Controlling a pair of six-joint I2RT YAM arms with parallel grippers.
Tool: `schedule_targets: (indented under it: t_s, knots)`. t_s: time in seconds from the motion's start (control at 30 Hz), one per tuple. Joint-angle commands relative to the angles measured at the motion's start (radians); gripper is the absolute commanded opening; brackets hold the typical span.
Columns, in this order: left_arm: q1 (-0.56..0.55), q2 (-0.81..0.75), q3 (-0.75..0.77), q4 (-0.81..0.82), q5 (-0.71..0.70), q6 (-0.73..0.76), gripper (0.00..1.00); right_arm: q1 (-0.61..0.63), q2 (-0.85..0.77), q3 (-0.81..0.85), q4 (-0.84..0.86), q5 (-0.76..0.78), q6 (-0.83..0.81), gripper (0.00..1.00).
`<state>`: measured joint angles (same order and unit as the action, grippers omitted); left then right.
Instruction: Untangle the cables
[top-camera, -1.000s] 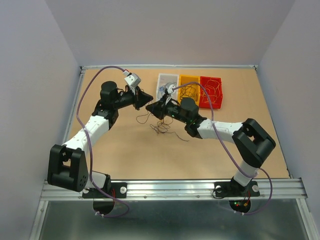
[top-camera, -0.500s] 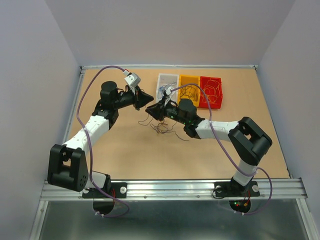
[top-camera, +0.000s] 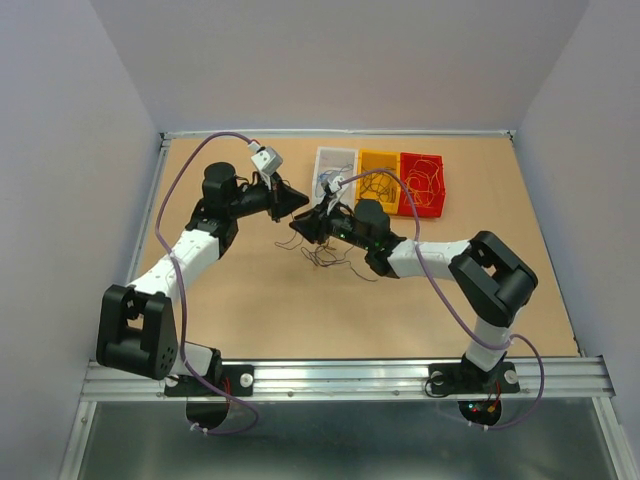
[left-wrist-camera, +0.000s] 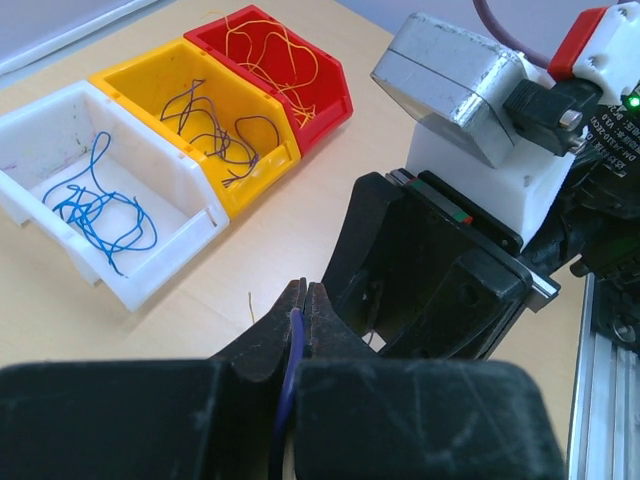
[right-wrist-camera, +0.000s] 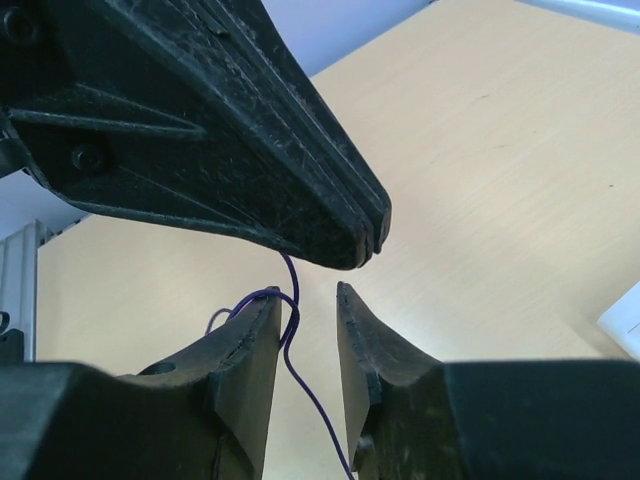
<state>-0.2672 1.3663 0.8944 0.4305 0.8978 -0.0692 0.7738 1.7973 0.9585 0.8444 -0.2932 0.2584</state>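
Observation:
My left gripper (left-wrist-camera: 305, 292) is shut on a thin blue cable strand (left-wrist-camera: 290, 370) and held above the table. In the right wrist view that strand (right-wrist-camera: 290, 330) hangs from the left gripper's tip and runs down between my right gripper's (right-wrist-camera: 308, 295) open fingers, lying against the left finger (right-wrist-camera: 250, 340). In the top view the two grippers (top-camera: 297, 203) (top-camera: 300, 225) meet tip to tip above a small tangle of dark cables (top-camera: 328, 258) lying on the table.
Three bins stand at the back: a white bin (left-wrist-camera: 150, 250) with blue strands, a yellow bin (left-wrist-camera: 255, 170) with dark strands, a red bin (left-wrist-camera: 325, 95) with orange strands. The right arm's wrist (left-wrist-camera: 450, 260) is close in front of the left gripper.
My right gripper has moved down a little, still at the left gripper's tip. The left arm has hardly moved.

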Motion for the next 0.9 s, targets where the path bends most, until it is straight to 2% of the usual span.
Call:
schedule_targets:
  t_s: [0.0, 0.03, 0.1, 0.2, 0.23, 0.27, 0.33, 0.37, 0.4, 0.53, 0.7, 0.87]
  knots:
    - [-0.001, 0.001, 0.035, 0.053, 0.041, -0.015, 0.00, 0.009, 0.013, 0.039, 0.074, -0.015, 0.005, 0.28]
    - [-0.003, 0.004, 0.035, 0.056, 0.047, -0.017, 0.00, 0.009, 0.017, 0.042, 0.076, -0.018, 0.008, 0.22]
    - [-0.003, 0.005, 0.035, 0.057, 0.053, -0.018, 0.00, 0.009, 0.022, 0.043, 0.079, -0.027, 0.016, 0.18]
    - [-0.003, 0.007, 0.035, 0.062, 0.075, -0.012, 0.00, 0.009, 0.017, 0.037, 0.090, -0.040, 0.031, 0.01]
    - [-0.003, -0.001, 0.031, 0.062, 0.084, -0.003, 0.04, 0.009, 0.010, 0.023, 0.093, -0.044, 0.035, 0.00]
    - [0.002, -0.007, 0.029, 0.062, 0.090, 0.014, 0.18, 0.010, -0.005, 0.014, 0.096, -0.049, 0.036, 0.01]
    - [0.008, -0.039, 0.009, 0.071, 0.090, 0.031, 0.37, 0.009, -0.036, -0.012, 0.105, -0.052, 0.041, 0.01]
    - [0.013, -0.055, 0.000, 0.082, 0.093, 0.037, 0.53, 0.009, -0.074, -0.042, 0.105, -0.046, 0.044, 0.01]
    - [0.019, -0.071, -0.014, 0.100, 0.093, 0.037, 0.60, 0.009, -0.099, -0.056, 0.104, -0.019, 0.045, 0.00]
    - [0.040, -0.197, -0.113, 0.235, 0.063, 0.019, 0.97, 0.009, -0.261, -0.112, 0.049, 0.127, 0.047, 0.01]
    - [0.049, -0.279, -0.190, 0.335, 0.067, 0.002, 0.99, 0.009, -0.449, -0.060, -0.131, 0.285, 0.053, 0.01]
    - [0.049, -0.325, -0.252, 0.451, 0.090, -0.001, 0.99, 0.010, -0.584, 0.005, -0.214, 0.402, 0.068, 0.01]
